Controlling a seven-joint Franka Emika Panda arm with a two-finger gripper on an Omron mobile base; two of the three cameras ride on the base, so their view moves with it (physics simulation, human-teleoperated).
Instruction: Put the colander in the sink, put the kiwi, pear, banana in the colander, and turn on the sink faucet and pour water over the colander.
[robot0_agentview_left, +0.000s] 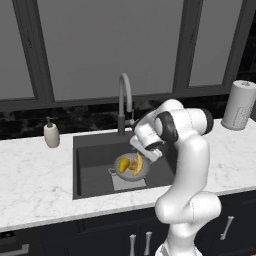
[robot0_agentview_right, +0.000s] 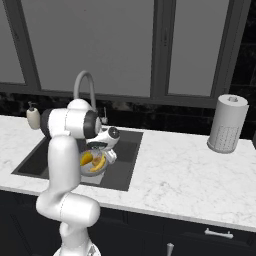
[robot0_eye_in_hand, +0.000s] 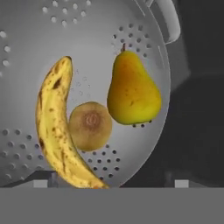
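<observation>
The colander (robot0_eye_in_hand: 87, 65) was seen standing in the sink (robot0_agentview_left: 92, 150), with the banana (robot0_eye_in_hand: 54, 127), the kiwi (robot0_eye_in_hand: 90, 126) and the pear (robot0_eye_in_hand: 132, 87) lying in its bowl, the kiwi touching the banana. The pincer (robot0_agentview_left: 146, 154) was held just above them; its jaws were probably apart, though they were poorly shown, and nothing was gripped. The sink faucet (robot0_agentview_left: 125, 100) was judged rigid, its small side lever light, best pushed rather than pinched. No water was seen.
</observation>
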